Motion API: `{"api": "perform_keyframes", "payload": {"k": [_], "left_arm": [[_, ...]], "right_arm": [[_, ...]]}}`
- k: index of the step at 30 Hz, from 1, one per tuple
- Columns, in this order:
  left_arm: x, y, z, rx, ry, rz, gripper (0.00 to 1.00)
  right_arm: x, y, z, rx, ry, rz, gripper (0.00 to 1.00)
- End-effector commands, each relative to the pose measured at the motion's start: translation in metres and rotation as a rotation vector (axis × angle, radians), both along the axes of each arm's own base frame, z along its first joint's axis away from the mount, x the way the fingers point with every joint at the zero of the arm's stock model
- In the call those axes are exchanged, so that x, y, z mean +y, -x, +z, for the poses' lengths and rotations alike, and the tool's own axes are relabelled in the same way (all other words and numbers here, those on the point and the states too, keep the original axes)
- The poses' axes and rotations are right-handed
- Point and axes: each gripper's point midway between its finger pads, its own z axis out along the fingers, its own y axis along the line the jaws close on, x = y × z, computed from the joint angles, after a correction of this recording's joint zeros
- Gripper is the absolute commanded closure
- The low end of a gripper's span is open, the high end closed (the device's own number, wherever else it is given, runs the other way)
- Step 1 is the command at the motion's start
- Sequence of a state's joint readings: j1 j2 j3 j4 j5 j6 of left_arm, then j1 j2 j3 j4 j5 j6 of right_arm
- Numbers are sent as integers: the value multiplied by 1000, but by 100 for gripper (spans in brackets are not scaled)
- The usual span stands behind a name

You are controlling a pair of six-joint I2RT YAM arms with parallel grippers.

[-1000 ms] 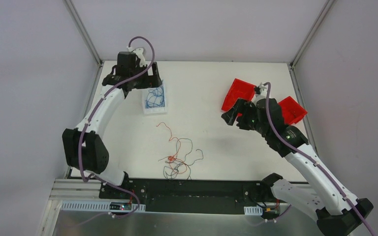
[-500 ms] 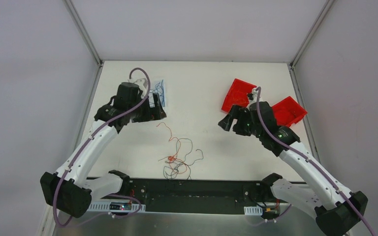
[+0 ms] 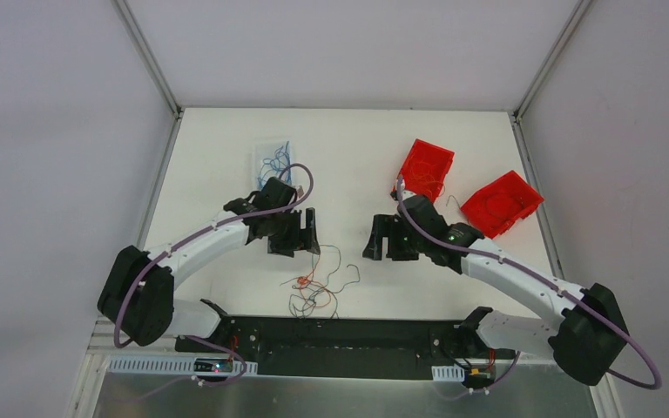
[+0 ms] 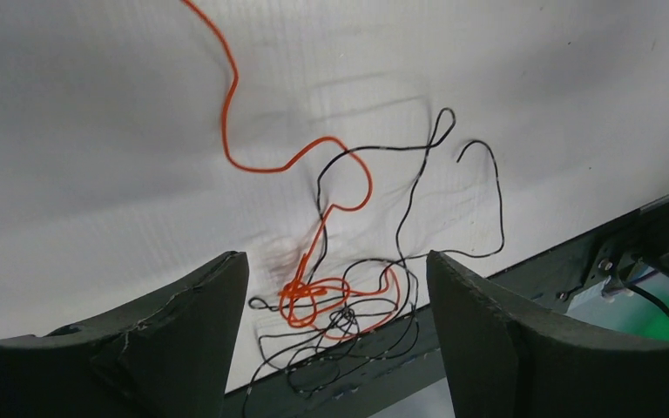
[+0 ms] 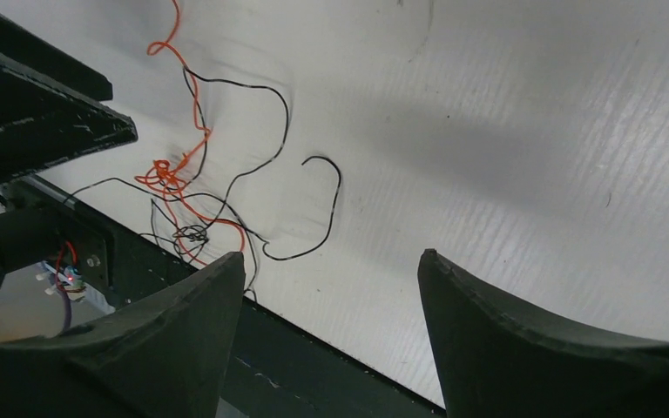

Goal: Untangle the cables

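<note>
A tangle of thin orange and black cables [image 3: 316, 280] lies at the table's near edge, centre. It shows in the left wrist view [image 4: 340, 296] and in the right wrist view [image 5: 187, 205]. A long orange strand [image 4: 231, 122] trails away from the knot. My left gripper [image 3: 300, 235] is open and empty, hovering just above and left of the tangle. My right gripper [image 3: 381, 242] is open and empty, to the right of the tangle. Blue cables [image 3: 272, 159] lie in a clear tray at the back left.
Two red bins stand at the back right: one [image 3: 425, 165] near the centre, one [image 3: 498, 202] nearer the right wall. Thin wires show inside both. A black rail [image 3: 348, 335] runs along the table's near edge, just beyond the tangle.
Both arms have swung toward the near centre. The left gripper left the blue-cable tray; the right left the red bins. The tangle has not moved.
</note>
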State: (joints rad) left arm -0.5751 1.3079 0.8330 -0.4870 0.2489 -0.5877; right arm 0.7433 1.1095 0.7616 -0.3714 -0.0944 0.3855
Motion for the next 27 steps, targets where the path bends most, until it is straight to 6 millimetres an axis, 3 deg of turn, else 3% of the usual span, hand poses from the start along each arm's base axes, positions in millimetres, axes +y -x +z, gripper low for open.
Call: {"api": "perform_keyframes", "payload": {"k": [1,7,12,13,15,19,23,27], "left_arm": [[-28,-19,-2,-39,107,-30,24],[-27,-34,-25,-46,54,-9,39],[-23,-38,-39,-26,6,-10,85],[-22,-37,-38,-29,3,-7,90],[-21,-37,-32,-40,8,0,89],[-14,-36,-13,-79,0,21,73],[-3,-42,-5,-120,-28,69,68],[8,-50,-2,-131,-33,206,45]], "right_arm": [[11,1,-7,-27,-4,26,24],[10,6,-4,-63,-17,32,25],[10,8,-4,-64,-16,41,25],[10,8,-4,-62,-17,42,25],[10,9,-4,-64,-16,46,25],[8,9,-3,-71,-17,44,25],[7,9,-5,-77,-18,37,25],[6,11,-5,-76,-28,32,25]]}}
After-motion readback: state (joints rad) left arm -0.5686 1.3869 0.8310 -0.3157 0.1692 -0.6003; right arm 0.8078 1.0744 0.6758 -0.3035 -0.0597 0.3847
